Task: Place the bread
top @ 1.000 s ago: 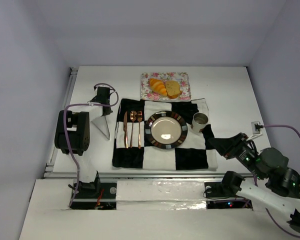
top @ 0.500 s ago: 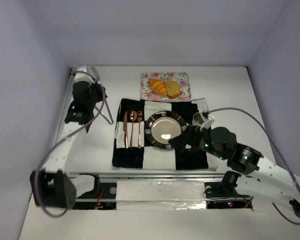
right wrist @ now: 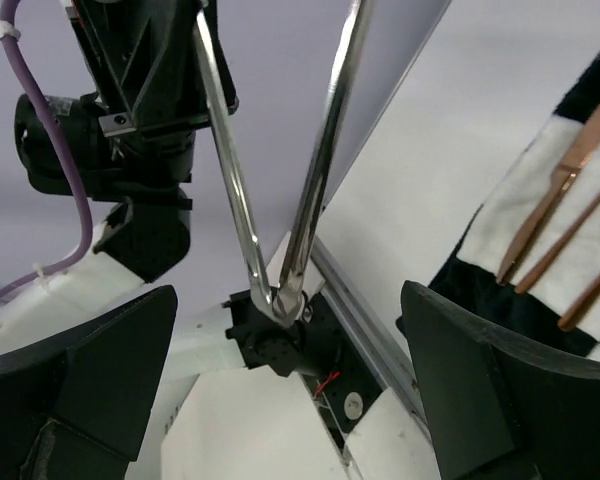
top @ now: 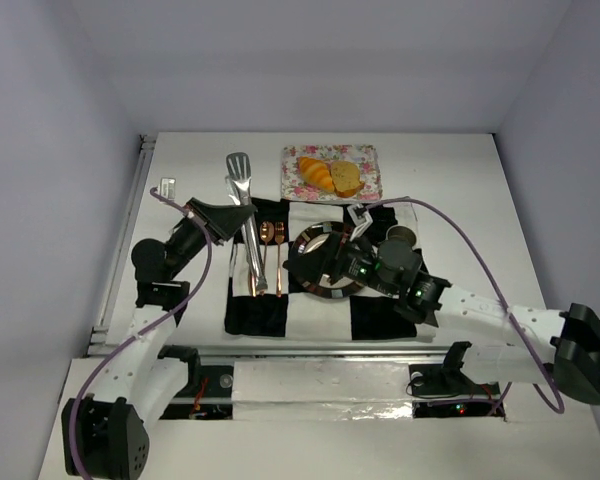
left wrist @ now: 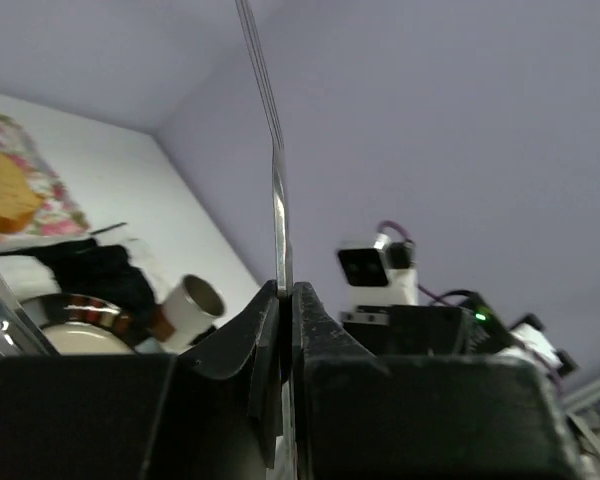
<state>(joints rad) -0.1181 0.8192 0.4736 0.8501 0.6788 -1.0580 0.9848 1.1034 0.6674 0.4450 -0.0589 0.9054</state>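
The bread lies on a floral tray (top: 364, 166) at the back: an orange croissant (top: 315, 172) and a brown-crusted slice (top: 346, 178), the slice (left wrist: 5, 196) also showing in the left wrist view. My left gripper (top: 238, 214) (left wrist: 286, 292) is shut on one arm of metal tongs (top: 248, 228) (left wrist: 276, 180), held over the checked cloth's left side. My right gripper (top: 305, 262) (right wrist: 288, 300) hovers wide open over the dark-rimmed plate (top: 355, 240), facing the tongs (right wrist: 320, 150), with nothing between its fingers.
A black-and-white checked cloth (top: 380, 318) carries the plate, copper cutlery (top: 272, 250) (right wrist: 570, 215) and a white cup (top: 400, 238) (left wrist: 190, 305). The left arm (right wrist: 130, 100) fills the right wrist view's upper left. A rail (top: 120, 270) runs along the table's left edge.
The left arm swung in from the far left and brought the tongs over the cloth. The right arm reached left across the plate, and its gripper opened wide.
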